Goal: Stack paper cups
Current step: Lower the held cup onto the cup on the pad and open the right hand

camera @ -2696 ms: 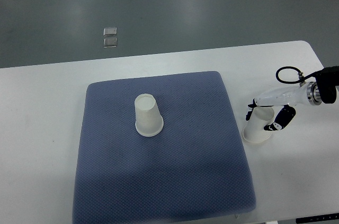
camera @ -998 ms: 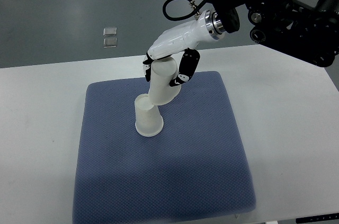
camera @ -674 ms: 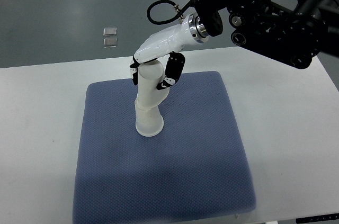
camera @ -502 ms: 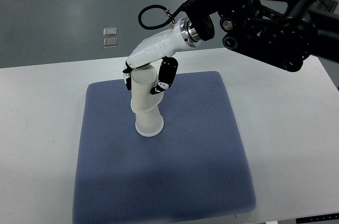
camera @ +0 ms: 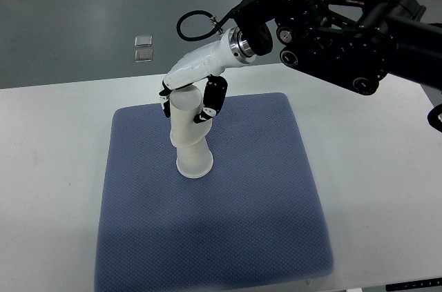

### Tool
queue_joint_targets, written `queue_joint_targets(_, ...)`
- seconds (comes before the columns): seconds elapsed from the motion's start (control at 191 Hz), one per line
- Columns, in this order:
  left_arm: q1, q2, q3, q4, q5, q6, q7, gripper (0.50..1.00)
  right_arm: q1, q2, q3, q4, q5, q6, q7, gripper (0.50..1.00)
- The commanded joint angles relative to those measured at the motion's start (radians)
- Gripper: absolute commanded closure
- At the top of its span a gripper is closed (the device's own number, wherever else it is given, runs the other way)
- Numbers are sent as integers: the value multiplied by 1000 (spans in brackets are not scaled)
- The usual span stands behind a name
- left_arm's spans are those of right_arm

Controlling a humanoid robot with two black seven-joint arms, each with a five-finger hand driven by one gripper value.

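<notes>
From the top view, my right hand [camera: 188, 96] reaches in from the right side, with its black arm [camera: 345, 26] high above the table [camera: 387, 168]. My fingers [camera: 210, 99] are closed around the upper paper cup [camera: 185, 119], which is upside down and a little tilted. This cup sits over the top of the lower paper cup [camera: 194, 161], also upside down. The lower paper cup stands on the blue mat [camera: 214, 230], a little left of the mat's middle and toward its far half. The mat lies on the white table. My left hand does not show.
</notes>
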Motion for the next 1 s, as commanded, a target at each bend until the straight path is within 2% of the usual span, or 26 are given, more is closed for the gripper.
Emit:
queue_joint_targets(0.0,1,0,-1,0,0,0,0,500,-6,4,1,-6,-2,-1,0,840)
queue_joint_targets(0.429,0,0,-1,0,0,0,0,500,-36,18,1,-20,-6,-9,0,832)
queue_joint_targets(0.507,1,0,1,0,0,0,0,500,-42,19,1,-20,-6,-12,-1,810)
queue_joint_targets(0.543,1,0,1,0,0,0,0,500,-47,22,-1,-20,-8,-13,-1,783)
queue_joint_targets(0.993,1,0,1,0,0,0,0,500,-66,25,1,-22,-5,-15,-15,703)
